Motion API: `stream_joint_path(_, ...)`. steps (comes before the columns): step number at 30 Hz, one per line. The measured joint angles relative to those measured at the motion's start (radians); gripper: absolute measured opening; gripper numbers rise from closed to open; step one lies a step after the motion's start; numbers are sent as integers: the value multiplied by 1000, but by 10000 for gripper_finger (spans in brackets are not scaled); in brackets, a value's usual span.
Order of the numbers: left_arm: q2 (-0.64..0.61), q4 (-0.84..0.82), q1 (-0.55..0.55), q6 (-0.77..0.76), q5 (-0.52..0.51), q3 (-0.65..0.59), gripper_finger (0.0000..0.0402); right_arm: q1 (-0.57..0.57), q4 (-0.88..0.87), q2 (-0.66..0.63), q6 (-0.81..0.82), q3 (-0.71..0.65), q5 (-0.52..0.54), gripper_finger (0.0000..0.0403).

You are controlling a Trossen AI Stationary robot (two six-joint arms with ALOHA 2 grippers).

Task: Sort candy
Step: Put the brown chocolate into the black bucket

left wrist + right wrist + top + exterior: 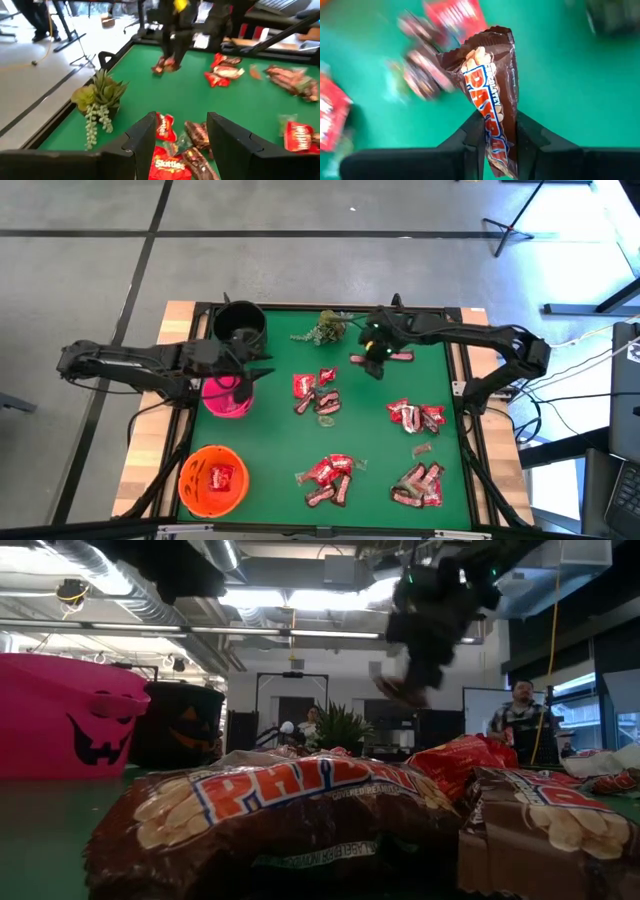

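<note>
Right tool (377,363), in the upper middle of the high view over the green surface (370,445), is pinching a brown PayDay bar (492,100); the right wrist view shows the bar clamped between the two dark fingers (475,132), its wrapper sticking out past their tips above the green. In the low view the same tool (405,690) hangs in the upper right of the frame with the bar dangling below it, clear of the surface.

Left tool (262,372) sits at the left of the high view, just beside the pink bowl (228,395), and its fingers (142,140) are spread apart in the left wrist view, with a red Skittles packet (167,165) and brown bars showing between them.

Candy lies in loose clusters on the surface: a small group at centre (318,395), another at right (415,417), one at lower centre (330,478) and one at lower right (418,488). A red packet (221,476) rests inside the orange bowl (190,490) at lower left. A black bowl (240,322) stands at upper left, touching the pink one's far side. A green sprig (327,328) lies at the top centre edge.

A person (522,712) stands in the room at the right of the low view.
</note>
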Motion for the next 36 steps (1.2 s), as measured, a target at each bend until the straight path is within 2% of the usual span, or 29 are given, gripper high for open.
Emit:
stream_joint_path(4, 85, 90, 27, 7, -3, 0, 192, 72, 133, 0, -2, 64, 6, 71)
stream_joint_path(10, 204, 366, 64, 34, 58, 0, 244, 157, 361, -1, -35, 92, 97, 71)
stream_joint_path(14, 275, 487, 83, 33, 57, 0, 262, 185, 461, 1, -45, 93, 170, 71)
stream_joint_path(25, 416, 716, 88, 31, 57, 0, 265, 195, 590, 33, -23, 93, 244, 72)
stream_joint_path(32, 447, 749, 89, 38, 33, 0, 265, 195, 679, 88, 6, 93, 236, 72)
stream_joint_path(36, 448, 740, 82, 67, -34, 0, 255, 200, 684, 108, 7, 93, 233, 72)
